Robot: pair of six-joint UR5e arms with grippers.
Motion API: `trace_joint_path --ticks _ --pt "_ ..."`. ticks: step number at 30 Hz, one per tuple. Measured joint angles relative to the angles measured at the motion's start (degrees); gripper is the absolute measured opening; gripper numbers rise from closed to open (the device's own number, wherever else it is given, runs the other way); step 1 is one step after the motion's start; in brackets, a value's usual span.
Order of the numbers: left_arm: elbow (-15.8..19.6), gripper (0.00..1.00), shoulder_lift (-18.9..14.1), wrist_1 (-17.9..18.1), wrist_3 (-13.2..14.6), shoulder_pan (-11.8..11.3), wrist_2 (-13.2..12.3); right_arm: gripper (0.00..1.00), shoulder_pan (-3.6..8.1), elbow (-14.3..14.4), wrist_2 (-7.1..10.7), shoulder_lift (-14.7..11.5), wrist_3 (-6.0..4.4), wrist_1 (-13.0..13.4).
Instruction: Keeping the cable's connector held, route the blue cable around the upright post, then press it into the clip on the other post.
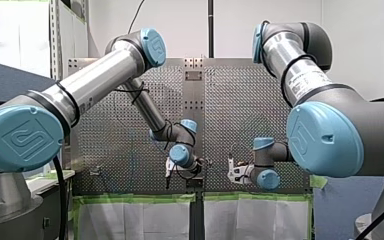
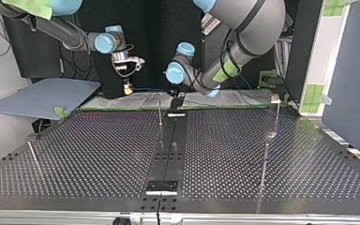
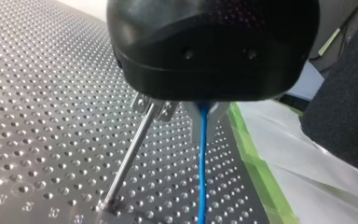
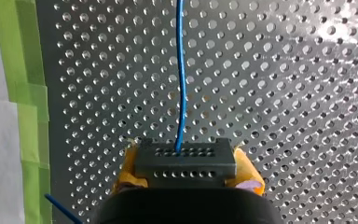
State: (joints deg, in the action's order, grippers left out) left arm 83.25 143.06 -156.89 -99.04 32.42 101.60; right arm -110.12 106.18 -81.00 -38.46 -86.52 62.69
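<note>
Perforated metal table appears in every view. On it, the blue cable runs straight from the black connector, which my right gripper clamps between yellow pads, across to my left gripper, closed on the cable. Both hang near the green tape at the table's edge. One thin post stands just beside my left gripper. The clip post is well apart, at the top view's right.

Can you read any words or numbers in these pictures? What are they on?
No words or numbers can be read.
Blue cap on my left arm: a raised logo, no clear letters.
White label on my right arm: print too small to read.
Small plate on the table: too blurred.
</note>
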Motion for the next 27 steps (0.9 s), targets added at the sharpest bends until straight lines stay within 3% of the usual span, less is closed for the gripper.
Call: trace_joint_path --ticks 16,27 --pt "-0.01 0.0 -0.02 -0.34 -0.3 -1.62 0.09 0.0 2.78 -0.3 0.44 0.01 -0.09 -0.71" --pt "0.01 0.0 0.04 0.33 -0.83 -2.28 -3.72 0.0 3.95 -0.3 0.48 0.0 0.0 -1.67"
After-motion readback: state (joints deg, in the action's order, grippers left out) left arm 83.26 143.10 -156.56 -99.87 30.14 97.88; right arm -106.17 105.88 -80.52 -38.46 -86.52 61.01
